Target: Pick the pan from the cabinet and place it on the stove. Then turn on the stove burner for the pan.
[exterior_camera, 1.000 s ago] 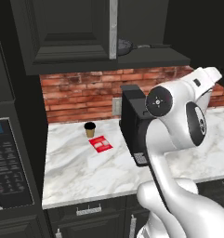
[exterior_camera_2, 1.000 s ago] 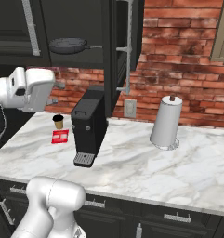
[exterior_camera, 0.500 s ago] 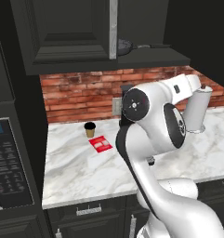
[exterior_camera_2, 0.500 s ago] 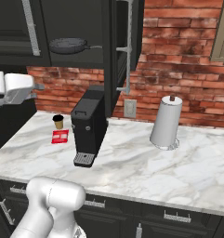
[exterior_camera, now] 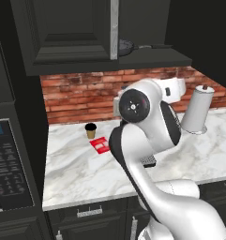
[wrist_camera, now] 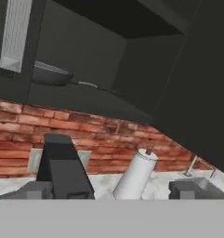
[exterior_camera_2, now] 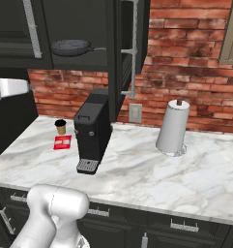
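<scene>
**A:** Figure, near to far. How do you stand in the task?

**B:** You have barely begun. Your gripper (wrist_camera: 111, 190) holds nothing; its fingertips (wrist_camera: 190, 189) stand wide apart, aimed up toward the cabinet (exterior_camera_2: 79, 29). The pan (exterior_camera_2: 69, 47) lies on the cabinet's open lower shelf, handle pointing toward the right-hand door, well apart from the gripper. Still to do, by my reading: reach, grasp, carry to the stove, seat the pan, turn the burner knob.

**A:** What surrounds you, and what obstructs?

**B:** On the table (exterior_camera_2: 137, 169): a black coffee machine (exterior_camera_2: 92, 131) mid-table, directly under the shelf; a red packet (exterior_camera_2: 63, 142) and small cup (exterior_camera_2: 61, 126) toward the left edge; a paper-towel roll (exterior_camera_2: 172, 128) near the back wall. The coffee machine and the open door (exterior_camera_2: 132, 48) beside the shelf may crowd your approach.
</scene>
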